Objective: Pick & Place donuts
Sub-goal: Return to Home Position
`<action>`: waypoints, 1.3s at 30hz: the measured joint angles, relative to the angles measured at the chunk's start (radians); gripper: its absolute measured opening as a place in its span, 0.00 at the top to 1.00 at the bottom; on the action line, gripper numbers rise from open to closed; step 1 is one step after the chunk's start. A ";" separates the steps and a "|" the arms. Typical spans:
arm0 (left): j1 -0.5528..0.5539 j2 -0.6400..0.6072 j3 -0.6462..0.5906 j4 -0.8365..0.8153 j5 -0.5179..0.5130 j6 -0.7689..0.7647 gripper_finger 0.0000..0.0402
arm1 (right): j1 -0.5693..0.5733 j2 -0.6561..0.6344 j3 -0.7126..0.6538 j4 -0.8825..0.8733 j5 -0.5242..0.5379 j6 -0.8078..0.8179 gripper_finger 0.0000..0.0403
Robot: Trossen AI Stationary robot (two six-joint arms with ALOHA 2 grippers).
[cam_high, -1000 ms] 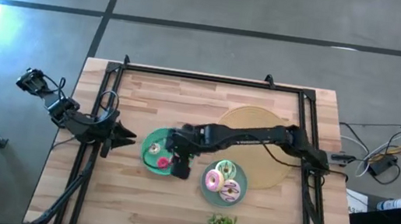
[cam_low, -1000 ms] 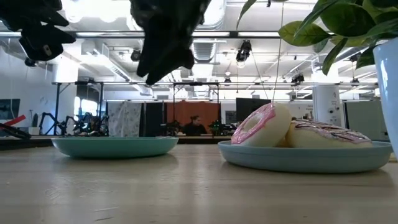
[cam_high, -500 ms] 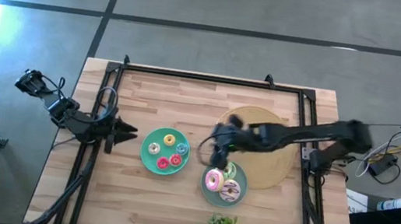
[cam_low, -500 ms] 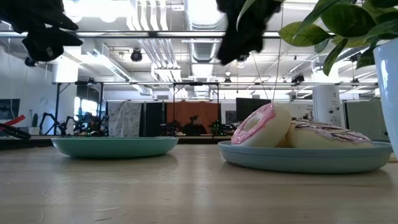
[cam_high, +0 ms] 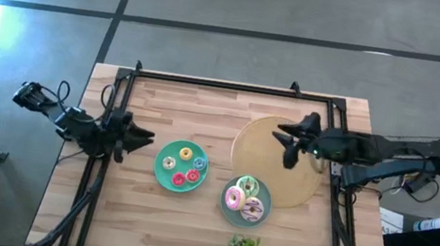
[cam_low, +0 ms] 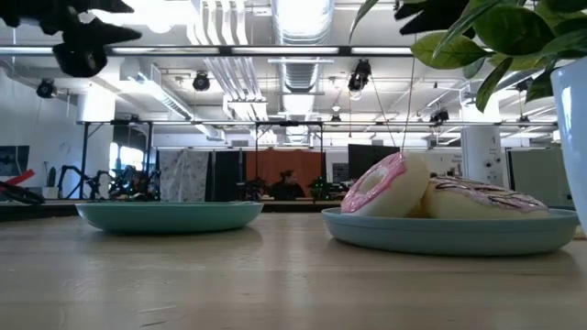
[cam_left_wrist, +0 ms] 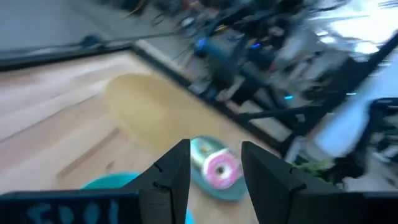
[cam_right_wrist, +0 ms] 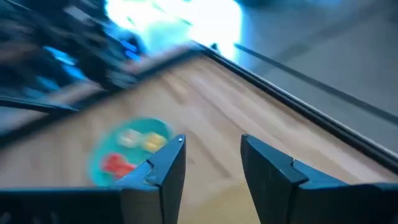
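As it pulls back over the mat (cam_high: pixel 255 149), the right gripper (cam_high: pixel 284 147) gapes empty

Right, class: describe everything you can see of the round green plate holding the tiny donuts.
The green plate is round and shallow with a low upturned rim, plain and smooth like plastic. It lies flat on the wooden table, left of the second plate and apart from it. In it lie tiny donuts: a yellow donut, red ones and pale ones. The left gripper and right gripper are clear of it.
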 joint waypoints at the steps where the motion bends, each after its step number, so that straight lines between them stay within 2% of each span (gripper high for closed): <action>1: 0.019 -0.007 -0.023 0.064 0.035 0.040 0.71 | -0.003 -0.037 -0.047 0.074 -0.037 -0.025 0.64; 6: 0.137 -0.011 -0.198 0.484 0.247 0.166 0.71 | -0.040 -0.179 -0.327 0.454 -0.261 -0.060 0.63; 9: 0.201 -0.010 -0.292 0.669 0.327 0.167 0.71 | -0.053 -0.253 -0.456 0.555 -0.298 -0.024 0.63; 12: 0.257 -0.014 -0.350 0.755 0.434 0.161 0.71 | -0.056 -0.344 -0.539 0.568 -0.300 -0.002 0.64; 17: 0.359 -0.017 -0.411 0.763 0.585 0.101 0.71 | -0.056 -0.506 -0.649 0.571 -0.284 0.023 0.65; 20: 0.414 -0.018 -0.433 0.763 0.632 0.104 0.71 | -0.055 -0.599 -0.712 0.568 -0.281 0.022 0.66; 25: 0.484 -0.019 -0.444 0.763 0.636 0.135 0.71 | -0.055 -0.727 -0.810 0.564 -0.279 0.015 0.64; 30: 0.533 -0.019 -0.444 0.657 0.637 0.122 0.71 | -0.054 -0.811 -0.915 0.563 -0.279 -0.006 0.65; 32: 0.539 -0.019 -0.444 0.636 0.637 0.099 0.71 | -0.054 -0.828 -0.952 0.555 -0.279 0.006 0.66; 39: 0.538 -0.016 -0.444 0.638 0.619 0.098 0.71 | -0.054 -0.802 -0.949 0.544 -0.301 0.018 0.68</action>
